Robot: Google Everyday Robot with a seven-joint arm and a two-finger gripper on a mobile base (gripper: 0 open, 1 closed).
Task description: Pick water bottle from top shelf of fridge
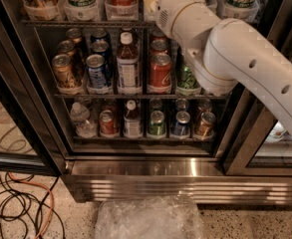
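Note:
The fridge (150, 176) stands open in front of me, with dark door frames and a stainless-steel base panel. Only the lower edge of the top shelf (85, 23) shows, a wire rack bearing translucent trays with the bottoms of tall bottles and cans. I cannot make out the water bottle; it is cut off by the top edge or hidden behind the arm. My white arm (225, 54) reaches from the right up to the top shelf's middle. The gripper is out of view past the top edge.
The middle rack holds soda cans and a dark bottle with a white cap (128, 63). The lower rack holds a squat clear bottle (80, 119) and more cans. Crumpled clear plastic (148, 218) and cables (16, 203) lie on the floor.

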